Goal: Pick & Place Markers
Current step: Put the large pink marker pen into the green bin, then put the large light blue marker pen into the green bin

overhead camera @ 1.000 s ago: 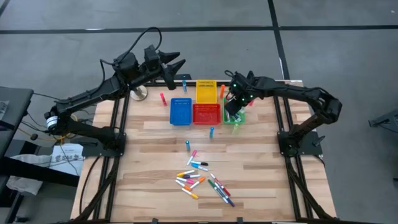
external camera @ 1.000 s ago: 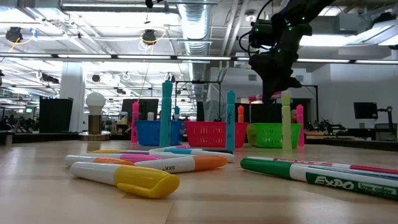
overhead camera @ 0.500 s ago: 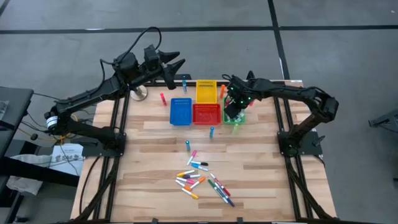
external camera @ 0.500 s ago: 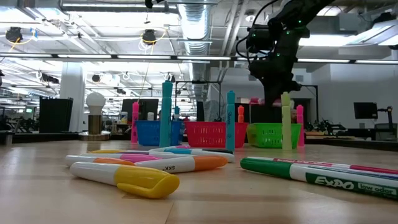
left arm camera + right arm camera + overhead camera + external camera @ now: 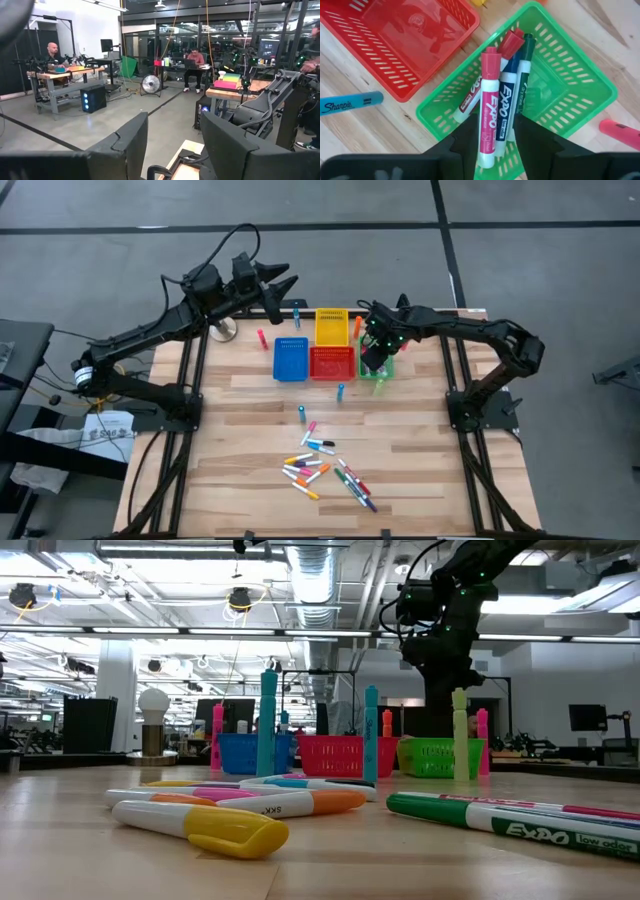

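Note:
My right gripper (image 5: 496,145) points down over the green bin (image 5: 580,75), open. A marker with a pink cap and white barrel (image 5: 488,107) shows at its fingers, over other markers (image 5: 512,80) in the bin. In the high view the gripper (image 5: 374,360) is above the green bin (image 5: 383,370). Several loose markers (image 5: 325,470) lie on the table nearer the front. My left gripper (image 5: 285,280) waits raised past the far left edge, open (image 5: 172,145), with nothing between its fingers. The pink-capped marker's barrel end shows close along one finger of my right gripper, with a gap to the other finger. Whether the marker is between the fingers or below them, and whether it touches that finger, I cannot tell. Its cap end is down among the markers in the green bin.
A blue bin (image 5: 290,358), a red bin (image 5: 332,362) and a yellow bin (image 5: 331,326) stand left of the green one. Single markers stand upright on the table (image 5: 302,413), (image 5: 341,391), (image 5: 262,337). A lamp-like object (image 5: 224,330) sits at the far left.
My right gripper has kept over the green bin. In the low view the pink cap that showed just under it no longer shows above the bin's rim.

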You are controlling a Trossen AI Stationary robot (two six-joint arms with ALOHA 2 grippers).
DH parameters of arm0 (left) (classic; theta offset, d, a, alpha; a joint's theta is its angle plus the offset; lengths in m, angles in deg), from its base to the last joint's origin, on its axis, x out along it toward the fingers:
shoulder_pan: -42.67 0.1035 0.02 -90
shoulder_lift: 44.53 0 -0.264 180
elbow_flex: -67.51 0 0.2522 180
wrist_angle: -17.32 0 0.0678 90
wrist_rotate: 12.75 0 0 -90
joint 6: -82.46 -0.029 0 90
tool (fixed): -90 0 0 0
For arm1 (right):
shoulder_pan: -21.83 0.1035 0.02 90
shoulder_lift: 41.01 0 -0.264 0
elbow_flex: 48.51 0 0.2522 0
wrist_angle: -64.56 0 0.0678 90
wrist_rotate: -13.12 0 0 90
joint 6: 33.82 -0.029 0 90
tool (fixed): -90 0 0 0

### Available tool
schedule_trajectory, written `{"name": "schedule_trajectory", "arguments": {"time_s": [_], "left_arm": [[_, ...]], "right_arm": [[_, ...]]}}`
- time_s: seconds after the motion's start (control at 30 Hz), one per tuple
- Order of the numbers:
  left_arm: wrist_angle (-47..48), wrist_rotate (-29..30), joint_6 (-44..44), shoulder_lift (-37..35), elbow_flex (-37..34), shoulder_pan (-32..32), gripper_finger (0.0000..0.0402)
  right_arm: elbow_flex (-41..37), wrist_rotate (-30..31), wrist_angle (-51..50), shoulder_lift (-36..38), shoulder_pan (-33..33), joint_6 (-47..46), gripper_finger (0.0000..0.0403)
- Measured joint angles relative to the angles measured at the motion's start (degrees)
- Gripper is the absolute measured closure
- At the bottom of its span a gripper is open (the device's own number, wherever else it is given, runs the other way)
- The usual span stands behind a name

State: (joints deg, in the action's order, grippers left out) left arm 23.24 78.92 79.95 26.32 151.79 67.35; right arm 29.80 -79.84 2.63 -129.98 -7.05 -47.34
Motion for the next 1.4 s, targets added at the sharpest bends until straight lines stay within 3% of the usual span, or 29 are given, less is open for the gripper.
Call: {"name": "schedule_trajectory", "arguments": {"time_s": [0.27, 0.53, 0.8, 1.0, 1.1, 1.4], "left_arm": [[0.1, 0.0, 0.0, 0.0, 0.0, 0.0, 0.0220], [1.0, 0.0, -3.0, 0.0, 0.0, 0.0, 0.0220], [2.8, 0.5, -3.0, 0.0, -0.4, 0.0, 0.0220], [6.1, 8.0, -0.6, 1.5, -2.1, 0.6, 0.0220], [8.6, 8.9, 1.6, 3.1, -2.1, 1.8, 0.0220], [17.4, -2.9, 13.6, 11.2, -2.1, 10.5, 0.0220]], "right_arm": [[0.0, 0.0, 0.0, 0.0, -0.5, 0.0, 0.0245], [0.0, 0.1, 0.2, 2.7, -0.5, 0.0, 0.0247], [0.1, 3.8, 1.2, 11.7, -2.2, 0.0, 0.0262], [0.1, 4.5, 4.2, 20.9, -4.8, 0.0, 0.0266], [0.1, 4.5, 5.9, 25.2, -5.8, 0.0, 0.0262], [0.1, 4.5, 9.2, 34.4, -6.1, 1.8, 0.0251]]}}
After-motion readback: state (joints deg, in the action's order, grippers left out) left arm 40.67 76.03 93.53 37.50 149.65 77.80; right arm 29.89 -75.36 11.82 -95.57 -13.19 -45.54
